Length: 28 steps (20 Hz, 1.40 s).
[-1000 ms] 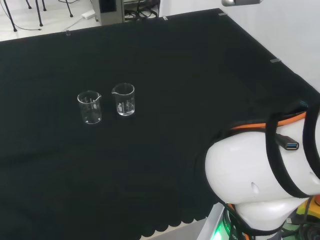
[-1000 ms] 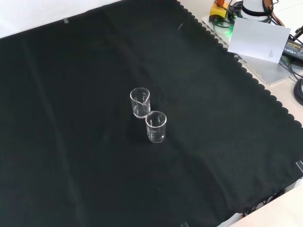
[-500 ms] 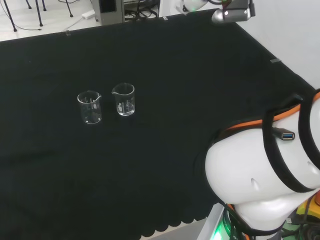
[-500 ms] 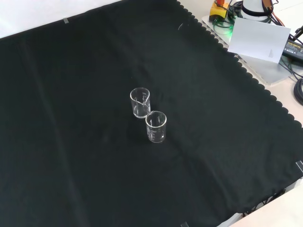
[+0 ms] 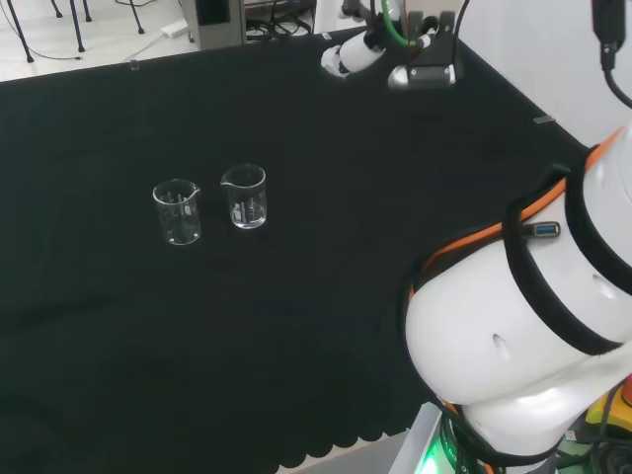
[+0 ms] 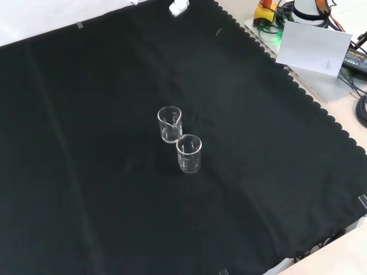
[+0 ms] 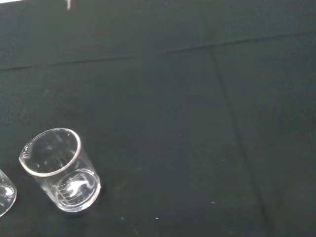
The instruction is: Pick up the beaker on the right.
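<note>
Two clear glass beakers are standing on a bench draped in black cloth (image 5: 326, 326).

In the head view, the left spouted beaker (image 5: 178, 211) is sitting just beside the right spouted beaker (image 5: 244, 196), both upright and apparently empty.

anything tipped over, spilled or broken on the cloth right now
Nothing stands out. Both beakers, the left one and the right one in the head view, stand upright and close together on the black cloth. They look empty and whole, and the cloth around them shows no spill.
</note>
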Tool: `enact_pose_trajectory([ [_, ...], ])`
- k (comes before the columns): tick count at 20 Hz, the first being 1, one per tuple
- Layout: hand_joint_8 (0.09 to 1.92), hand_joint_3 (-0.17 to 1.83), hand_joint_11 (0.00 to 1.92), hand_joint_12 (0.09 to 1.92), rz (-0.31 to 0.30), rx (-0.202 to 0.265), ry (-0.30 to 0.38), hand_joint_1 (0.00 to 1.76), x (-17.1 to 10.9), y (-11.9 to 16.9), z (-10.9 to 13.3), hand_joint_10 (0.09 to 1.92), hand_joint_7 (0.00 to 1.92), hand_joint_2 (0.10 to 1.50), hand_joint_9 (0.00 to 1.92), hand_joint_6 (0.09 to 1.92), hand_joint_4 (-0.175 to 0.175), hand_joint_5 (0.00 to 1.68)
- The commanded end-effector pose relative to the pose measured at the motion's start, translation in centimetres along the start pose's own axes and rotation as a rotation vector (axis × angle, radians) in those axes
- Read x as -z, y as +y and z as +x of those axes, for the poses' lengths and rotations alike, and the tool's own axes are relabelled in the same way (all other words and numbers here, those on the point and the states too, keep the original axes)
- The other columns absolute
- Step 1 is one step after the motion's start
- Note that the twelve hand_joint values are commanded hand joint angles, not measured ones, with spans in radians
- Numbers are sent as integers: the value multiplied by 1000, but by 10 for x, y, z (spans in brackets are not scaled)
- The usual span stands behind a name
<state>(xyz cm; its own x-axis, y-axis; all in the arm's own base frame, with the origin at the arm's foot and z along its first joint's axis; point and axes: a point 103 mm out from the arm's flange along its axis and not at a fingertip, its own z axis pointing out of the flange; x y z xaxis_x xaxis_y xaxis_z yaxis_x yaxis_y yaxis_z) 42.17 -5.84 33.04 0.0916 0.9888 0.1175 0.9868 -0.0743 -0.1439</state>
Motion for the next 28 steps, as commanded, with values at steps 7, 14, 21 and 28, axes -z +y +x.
enact_pose_trajectory([
  [7,552,599,0,1178,101,134,153,694,-76,56,6,664,226,693,303,87,1,288],
  [14,542,628,0,1142,136,211,212,694,-104,63,15,657,224,617,301,87,3,286],
  [21,528,653,0,1119,173,267,230,694,-135,68,31,647,219,569,299,87,3,283],
  [28,523,653,0,1114,202,308,280,699,-156,75,37,643,216,548,297,87,5,276],
])
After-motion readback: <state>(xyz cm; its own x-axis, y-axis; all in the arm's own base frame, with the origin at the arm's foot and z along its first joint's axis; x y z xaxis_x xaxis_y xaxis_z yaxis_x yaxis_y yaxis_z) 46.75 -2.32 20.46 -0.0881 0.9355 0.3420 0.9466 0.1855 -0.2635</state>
